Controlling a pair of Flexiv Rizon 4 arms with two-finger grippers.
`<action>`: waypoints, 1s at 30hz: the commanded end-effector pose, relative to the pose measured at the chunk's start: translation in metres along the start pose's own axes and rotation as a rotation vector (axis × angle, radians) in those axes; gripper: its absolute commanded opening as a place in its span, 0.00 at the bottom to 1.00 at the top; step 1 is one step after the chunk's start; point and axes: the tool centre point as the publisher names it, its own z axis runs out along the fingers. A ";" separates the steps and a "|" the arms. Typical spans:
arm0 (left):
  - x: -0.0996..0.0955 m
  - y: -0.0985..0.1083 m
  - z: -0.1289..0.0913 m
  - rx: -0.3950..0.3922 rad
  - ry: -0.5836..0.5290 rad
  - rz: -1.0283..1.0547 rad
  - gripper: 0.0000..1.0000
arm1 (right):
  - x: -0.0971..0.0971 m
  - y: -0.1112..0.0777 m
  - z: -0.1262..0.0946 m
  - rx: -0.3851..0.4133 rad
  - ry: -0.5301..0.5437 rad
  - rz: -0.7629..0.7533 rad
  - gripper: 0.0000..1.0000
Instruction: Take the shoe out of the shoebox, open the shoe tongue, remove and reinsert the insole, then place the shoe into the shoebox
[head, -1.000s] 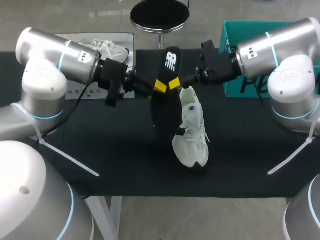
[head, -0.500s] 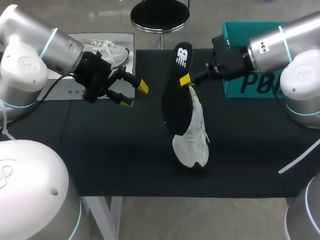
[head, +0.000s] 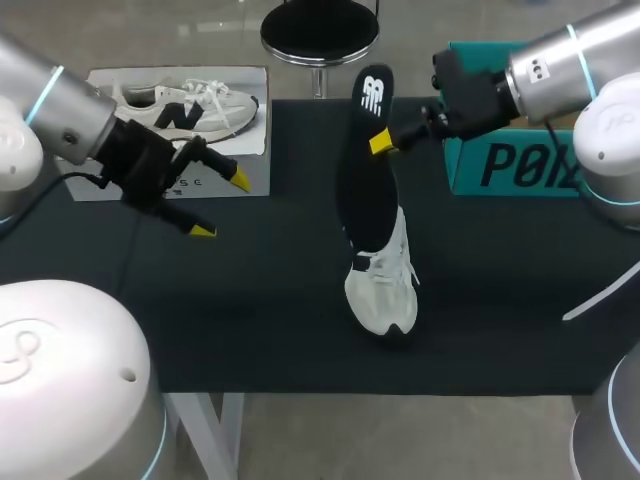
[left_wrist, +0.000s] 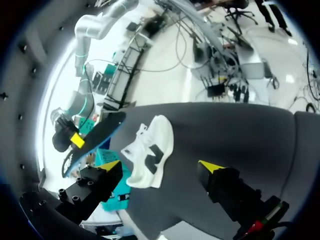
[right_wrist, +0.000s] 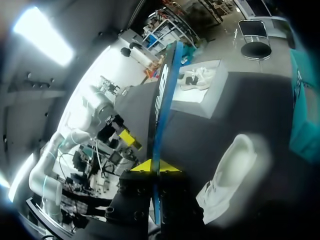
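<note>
Head view
- Right gripper (head: 380, 142): its yellow tips are clenched on the edge of the insole (head: 365, 160), near the upper end.
- Insole: black, thin and long with rounded ends, held steeply. Its lower end is in the air above the shoe (head: 383, 285).
- Shoe: white knit sneaker with laces, lying on the black table (head: 250, 300), outside the teal shoebox (head: 510, 165).
- Left gripper (head: 220, 205): fingers spread wide and grasping nothing, well apart from the shoe.

Left wrist view
- Left gripper (left_wrist: 161, 166): released, with only the table between the tips.
- Shoe (left_wrist: 150, 155): ahead of the fingers, with a dark patch on its side.
- Insole (left_wrist: 97, 140): curved dark blade beside the shoe.

Right wrist view
- Right gripper (right_wrist: 156, 166): both tips press on the insole (right_wrist: 162, 100), which shows edge-on with a blue rim.
- Shoe (right_wrist: 227, 170): beside the gripper, soft and pale.
</note>
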 end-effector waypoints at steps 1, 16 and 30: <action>0.008 0.007 -0.001 -0.018 -0.051 -0.093 1.00 | 0.001 0.006 -0.001 0.014 -0.008 -0.004 0.00; 0.010 0.017 -0.011 -0.039 -0.044 -0.116 1.00 | -0.013 0.048 -0.016 0.080 -0.030 -0.083 0.00; 0.010 0.017 -0.011 -0.039 -0.044 -0.116 1.00 | -0.071 0.079 -0.013 0.091 -0.067 -0.120 0.00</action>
